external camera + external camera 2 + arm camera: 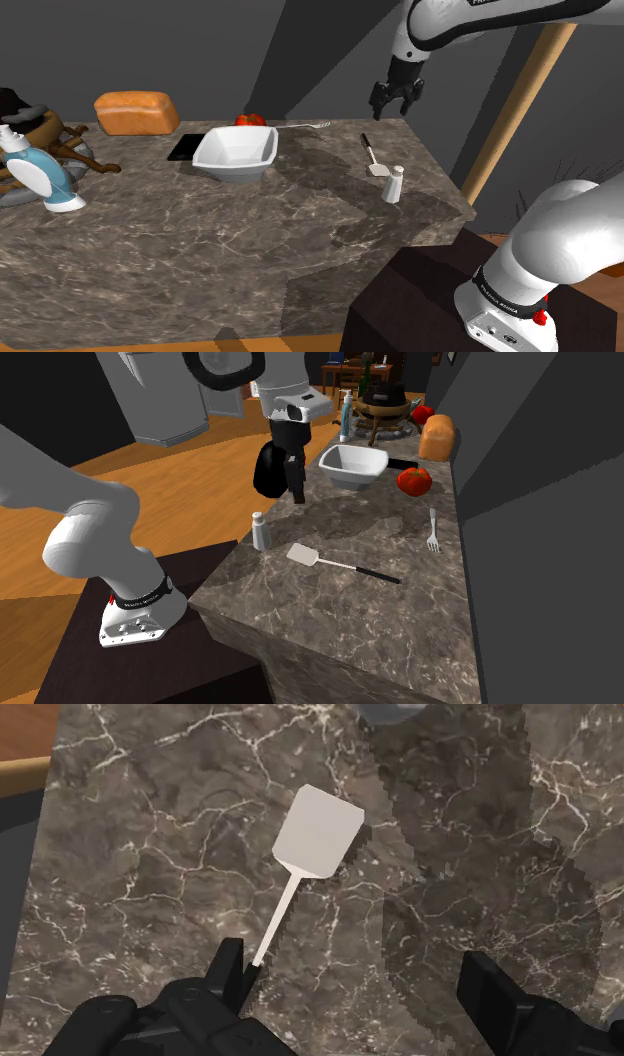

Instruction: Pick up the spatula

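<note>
Spatula (373, 156), pale blade and dark handle, lies flat on the dark marbled counter (200, 240) close to its edge on the shoulder view's right, blade toward a white shaker (393, 184) that stands just beside it near that edge. The black gripper (397, 100) hangs in the air over the counter's far corner on that side, well clear of the surface. A white bowl (236, 152) sits mid-counter, with a tomato (250, 120) and a fork (305, 125) behind it and a bread loaf (137, 112) further along.

From the second exterior view, the spatula (340, 564) rests near the counter's (330, 622) near end, blade pointing to the stand-side edge, where the shaker (261, 532) stands. The gripper (290, 492) hovers high above the spatula's handle end, seen here between shaker and bowl (353, 465). The fork (433, 532) lies by the wall-side edge, the tomato (414, 480) beyond it.

Seen from the wrist, the gripper's (360, 984) fingers (230, 969) stand wide apart, open. The spatula (318, 832) lies ahead on the counter (150, 824), its thin shaft running back to just beside one finger.
</note>
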You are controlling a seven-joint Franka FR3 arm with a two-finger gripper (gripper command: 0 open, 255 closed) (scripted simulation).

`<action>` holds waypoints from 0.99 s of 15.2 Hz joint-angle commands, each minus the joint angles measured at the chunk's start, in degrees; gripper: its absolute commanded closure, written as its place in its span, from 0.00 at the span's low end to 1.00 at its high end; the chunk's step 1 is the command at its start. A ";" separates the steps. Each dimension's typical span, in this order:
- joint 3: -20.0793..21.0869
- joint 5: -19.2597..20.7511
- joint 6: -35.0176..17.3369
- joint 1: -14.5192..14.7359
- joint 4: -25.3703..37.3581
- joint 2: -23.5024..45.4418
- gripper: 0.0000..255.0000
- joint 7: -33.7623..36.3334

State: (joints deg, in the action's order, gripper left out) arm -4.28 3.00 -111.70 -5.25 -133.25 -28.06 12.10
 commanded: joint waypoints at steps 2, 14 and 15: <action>-0.20 0.04 -4.62 -1.18 0.03 5.23 0.00 3.36; -2.59 -0.71 -18.77 -4.93 4.61 26.42 0.00 13.69; -2.60 -0.75 -19.54 -4.94 4.25 26.83 0.00 13.67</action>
State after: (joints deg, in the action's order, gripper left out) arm -6.92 2.33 -130.29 -10.21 -129.08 -2.27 25.32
